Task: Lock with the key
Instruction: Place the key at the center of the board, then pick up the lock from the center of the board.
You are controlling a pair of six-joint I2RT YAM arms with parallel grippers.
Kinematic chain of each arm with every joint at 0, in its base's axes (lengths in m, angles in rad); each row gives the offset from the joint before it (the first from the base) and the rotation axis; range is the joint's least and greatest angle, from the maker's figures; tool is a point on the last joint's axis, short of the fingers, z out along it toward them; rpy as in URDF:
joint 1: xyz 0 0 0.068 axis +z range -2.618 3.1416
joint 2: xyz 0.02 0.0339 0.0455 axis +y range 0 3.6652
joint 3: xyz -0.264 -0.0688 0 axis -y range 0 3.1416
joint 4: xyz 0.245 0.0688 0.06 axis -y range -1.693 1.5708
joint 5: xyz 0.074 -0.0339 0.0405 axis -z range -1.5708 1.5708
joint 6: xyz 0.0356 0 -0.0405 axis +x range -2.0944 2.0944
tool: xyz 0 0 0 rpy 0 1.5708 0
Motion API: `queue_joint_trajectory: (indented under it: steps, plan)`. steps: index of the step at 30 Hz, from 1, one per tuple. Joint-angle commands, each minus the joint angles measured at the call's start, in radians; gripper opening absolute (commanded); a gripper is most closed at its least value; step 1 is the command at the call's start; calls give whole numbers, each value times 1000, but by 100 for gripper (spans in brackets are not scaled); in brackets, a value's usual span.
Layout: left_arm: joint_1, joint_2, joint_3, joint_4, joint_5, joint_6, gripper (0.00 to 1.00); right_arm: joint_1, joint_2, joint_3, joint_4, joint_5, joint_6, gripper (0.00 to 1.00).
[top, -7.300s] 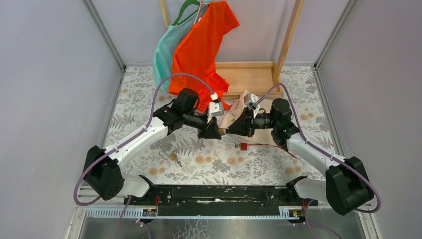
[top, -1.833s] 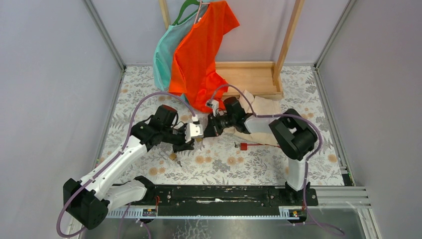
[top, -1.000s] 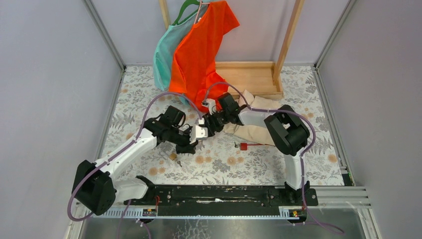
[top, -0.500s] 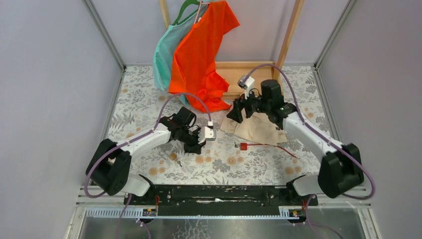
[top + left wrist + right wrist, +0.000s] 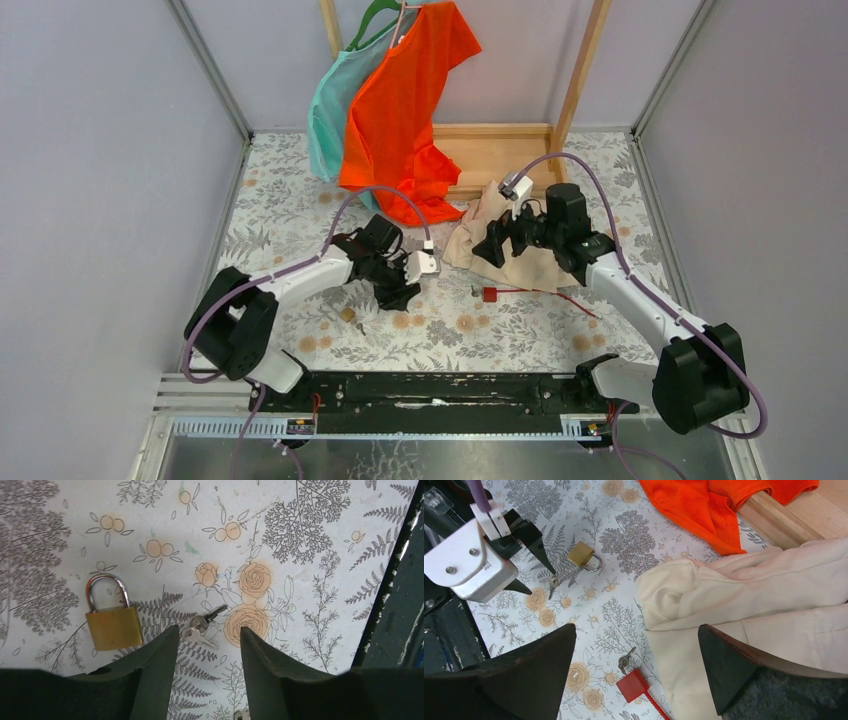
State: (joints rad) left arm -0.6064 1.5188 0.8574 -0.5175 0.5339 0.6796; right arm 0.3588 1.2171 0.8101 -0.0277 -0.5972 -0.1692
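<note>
1. The task looks all but done. The padlock (image 5: 112,626) lies flat on the tabletop (image 5: 310,555) with no key in it, and I can't quite tell whether its shackle is latched.
2. The key (image 5: 202,622) lies loose just beside the padlock, framed by my left gripper (image 5: 208,628), which is spread and holds nothing.
3. My right gripper (image 5: 636,625) gapes wide and empty over a cream cloth (image 5: 749,590).
4. What's left is for my left gripper to move away from the key.
5. The tabletop is floral-printed, with grey walls around it and an orange shirt (image 5: 400,90) hanging at the back.
</note>
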Motion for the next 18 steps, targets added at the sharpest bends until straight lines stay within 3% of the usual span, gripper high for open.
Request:
queue_joint_trajectory:
  steps: [1,9,13,18]
  plan:
    - [-3,-77,-8,29,-58,-27,58,-10,-47,-10,72,-58,-33,99]
    - [28,-201,-50,-70,-196,-27,69,-78,-97,-37,108,-110,-15,99]
    - [57,-266,-79,-143,-241,29,72,-85,-92,-43,117,-121,-10,99]
    - [92,-346,-126,-229,-268,122,84,-86,-78,-42,114,-139,-10,99]
